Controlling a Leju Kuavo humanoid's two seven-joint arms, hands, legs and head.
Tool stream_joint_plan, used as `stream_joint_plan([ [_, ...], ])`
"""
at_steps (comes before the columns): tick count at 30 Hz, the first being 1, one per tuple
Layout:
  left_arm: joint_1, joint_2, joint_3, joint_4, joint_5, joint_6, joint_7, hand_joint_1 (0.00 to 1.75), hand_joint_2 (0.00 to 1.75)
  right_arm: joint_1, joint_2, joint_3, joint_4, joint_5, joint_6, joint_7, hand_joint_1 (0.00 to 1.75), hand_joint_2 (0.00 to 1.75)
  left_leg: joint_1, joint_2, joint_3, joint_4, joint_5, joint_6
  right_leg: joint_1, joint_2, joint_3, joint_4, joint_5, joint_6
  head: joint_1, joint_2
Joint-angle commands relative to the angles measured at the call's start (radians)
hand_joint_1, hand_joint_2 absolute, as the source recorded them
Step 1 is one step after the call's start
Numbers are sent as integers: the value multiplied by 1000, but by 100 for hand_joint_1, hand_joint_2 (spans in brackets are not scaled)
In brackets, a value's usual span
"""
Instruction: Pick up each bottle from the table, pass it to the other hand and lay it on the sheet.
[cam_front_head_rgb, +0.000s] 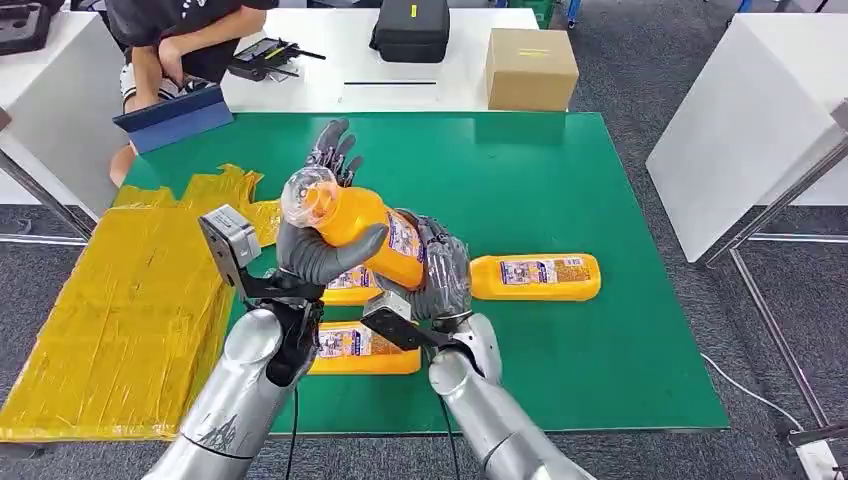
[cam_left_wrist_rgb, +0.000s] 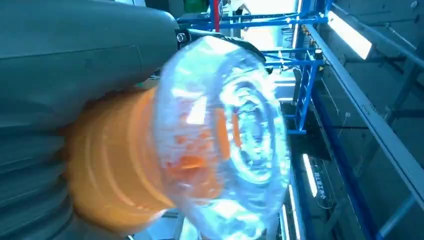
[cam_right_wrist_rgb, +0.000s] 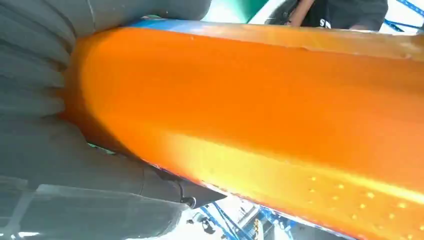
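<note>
Orange bottle (cam_front_head_rgb: 368, 232) — raised over mid-surface (cam_front_head_rgb: 600, 200), left robot hand (cam_front_head_rgb: 325, 240) open at its neck end, right robot hand (cam_front_head_rgb: 440, 275) clasping its base, mid-handover — yellow sheet (cam_front_head_rgb: 120, 300) waits at nine o'clock.

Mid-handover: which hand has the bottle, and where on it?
Only the right hand. Left hand is open around the orange bottle near its capped neck; right hand grips its lower body.

orange bottle (cam_front_head_rgb: 365, 228) with clear cap, yellow sheet (cam_front_head_rgb: 120, 300), green table (cam_front_head_rgb: 560, 170), brown box (cam_front_head_rgb: 530, 68)
</note>
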Motion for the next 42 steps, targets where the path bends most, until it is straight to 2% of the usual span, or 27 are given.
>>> stream_joint_plan([
  [1, -43, 26, 9, 20, -5, 16, 0, 0, 175, -64, -22, 64, 138, -170, 3, -22, 175, 175, 1, 0, 3, 0, -1, -4, 1, -1, 4, 0, -1, -1, 0, 0],
  [3, -43, 30, 9, 18, -6, 19, 0, 0, 175, -86, -22, 58, 183, -236, 3, -49, 175, 175, 1, 2, 4, 0, -2, -4, 1, 1, 4, 0, -1, -1, 0, 0],
  [14, -51, 24, -5, 45, -5, 18, 13, 0, 175, -129, -22, 28, 141, -246, 3, -64, 175, 175, 0, 0, 3, 1, -2, -4, 0, -1, 3, 1, -2, -1, 0, 0],
  [27, -60, 27, -17, 82, 15, 12, 21, 0, 175, -157, -22, 29, 51, -200, 3, -23, 175, 175, 1, -1, 2, 1, -1, -3, 1, -1, 3, 0, -1, -1, 0, 0],
  [33, -62, 28, -24, 88, 16, 11, 21, 0, 175, -179, -22, 69, 35, -211, 3, 14, 175, 175, 0, 0, 1, 1, -1, -3, 0, -1, 1, 1, -1, -1, 0, 0],
  [42, -87, 43, -61, 126, -8, -9, 45, 0, 175, -161, -22, 127, -2, -102, 3, 76, 175, 175, 0, -1, 1, 0, 0, -2, 0, -1, 1, 0, -1, -1, 0, 0],
])
